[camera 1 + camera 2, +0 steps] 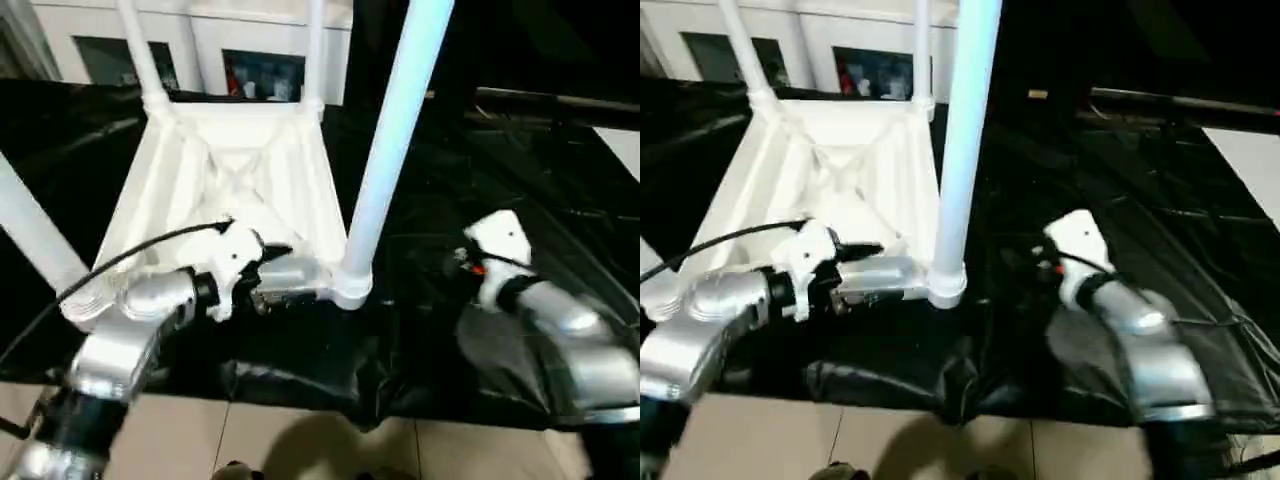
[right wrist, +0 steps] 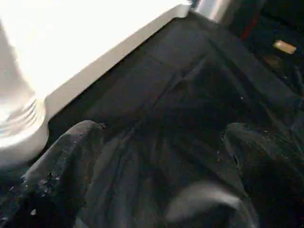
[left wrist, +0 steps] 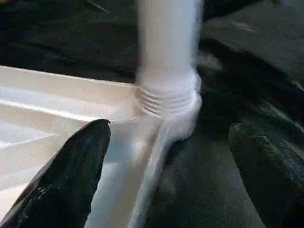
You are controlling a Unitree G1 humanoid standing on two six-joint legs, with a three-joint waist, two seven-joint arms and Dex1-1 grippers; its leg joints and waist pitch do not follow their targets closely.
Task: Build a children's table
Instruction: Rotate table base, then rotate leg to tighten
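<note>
The children's table (image 1: pixel 235 180) lies upside down on a black plastic sheet (image 1: pixel 450 300), ribbed underside up, legs standing in its corner sockets. The left gripper (image 3: pixel 171 161) has its fingers (image 3: pixel 71 175) spread wide at the near corner, the near leg (image 1: pixel 385 160) and its socket just beyond them. The right gripper (image 2: pixel 156 175), fingers likewise spread, hangs over the sheet beside that corner, holding nothing.

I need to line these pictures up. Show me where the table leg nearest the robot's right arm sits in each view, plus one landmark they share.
Left eye view: table leg, right of centre, rising from the near corner.
Right eye view: same leg, centre.
Left wrist view: leg, upper middle, between the black fingers.
Right wrist view: the leg's base at the edge.
Shared landmark: ribbed corner socket.
</note>
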